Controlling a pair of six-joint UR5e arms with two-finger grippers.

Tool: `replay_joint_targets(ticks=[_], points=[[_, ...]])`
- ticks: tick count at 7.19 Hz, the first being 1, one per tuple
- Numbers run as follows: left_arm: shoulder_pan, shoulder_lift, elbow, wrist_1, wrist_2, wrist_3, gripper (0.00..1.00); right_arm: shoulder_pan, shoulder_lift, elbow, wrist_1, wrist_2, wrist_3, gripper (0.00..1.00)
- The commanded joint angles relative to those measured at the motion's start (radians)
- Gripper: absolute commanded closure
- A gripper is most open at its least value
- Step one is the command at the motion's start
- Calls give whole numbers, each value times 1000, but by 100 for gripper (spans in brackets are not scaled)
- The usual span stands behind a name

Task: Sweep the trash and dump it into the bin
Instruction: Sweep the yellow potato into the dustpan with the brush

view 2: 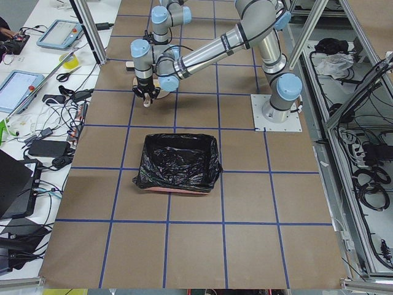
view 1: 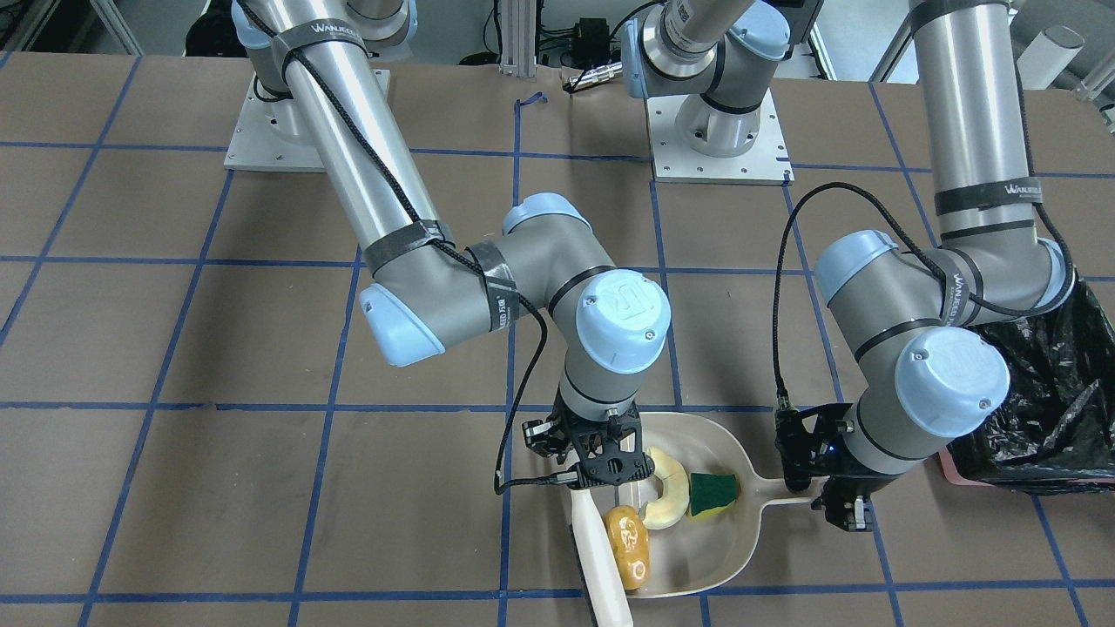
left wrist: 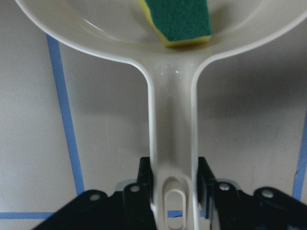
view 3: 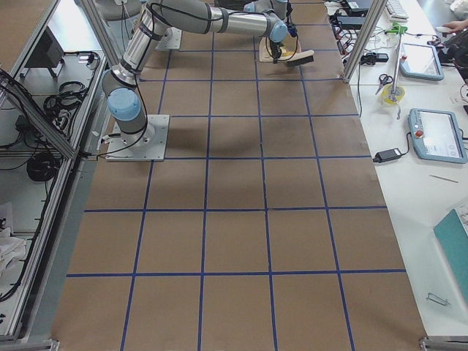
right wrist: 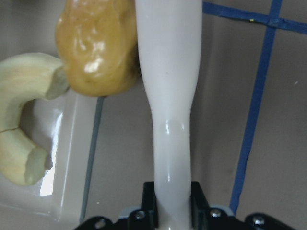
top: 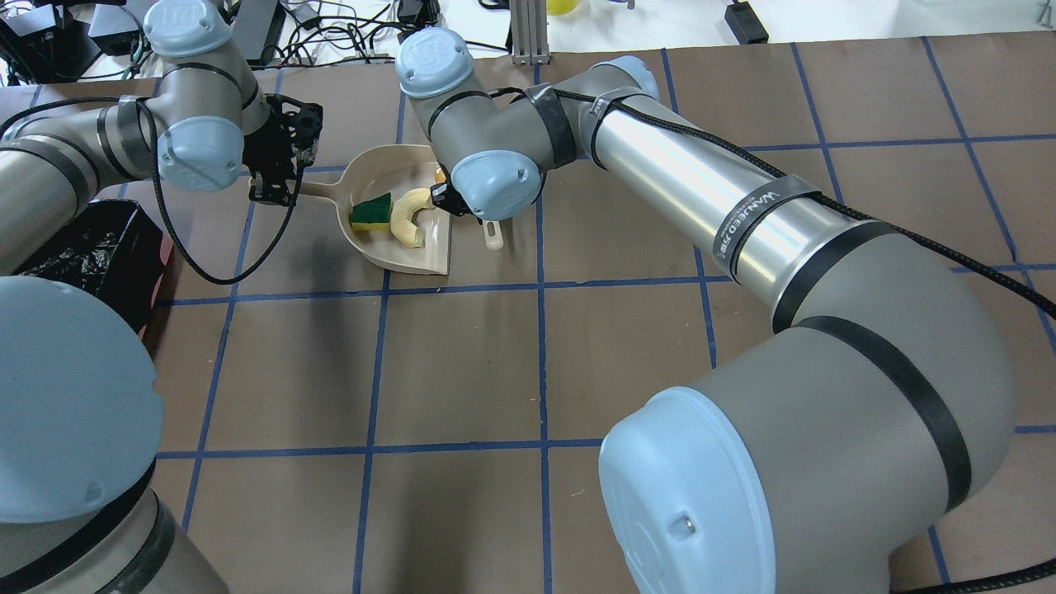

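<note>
The beige dustpan lies flat on the table. In it are the pale yellow squash slice and the green-and-yellow sponge wedge. The golden-brown potato lump sits at the pan's open lip, against the beige hand brush. My left gripper is shut on the dustpan handle. My right gripper is shut on the brush handle. The potato and the squash slice show to the left of the brush. The bin, pink with a black bag, stands beside my left arm.
The bin stands open on the brown paper, a grid square away from the dustpan. Blue tape lines cross the table. The two arm bases stand at the robot's side. Tablets and cables lie on side benches.
</note>
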Motion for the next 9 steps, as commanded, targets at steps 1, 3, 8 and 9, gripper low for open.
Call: replay_joint_targets(ticks=[1, 3, 8, 9], points=[[0, 1, 0, -1, 1, 0, 100, 49, 2, 0, 2, 8, 73, 100], [0, 1, 0, 0, 1, 0, 100, 74, -6, -2, 15, 11, 110, 100], [3, 22, -11, 0, -22, 3, 100, -131, -131, 9, 189, 25, 9, 100], [18, 48, -17, -9, -110, -3, 100, -207, -186, 20, 281, 25, -39, 100]])
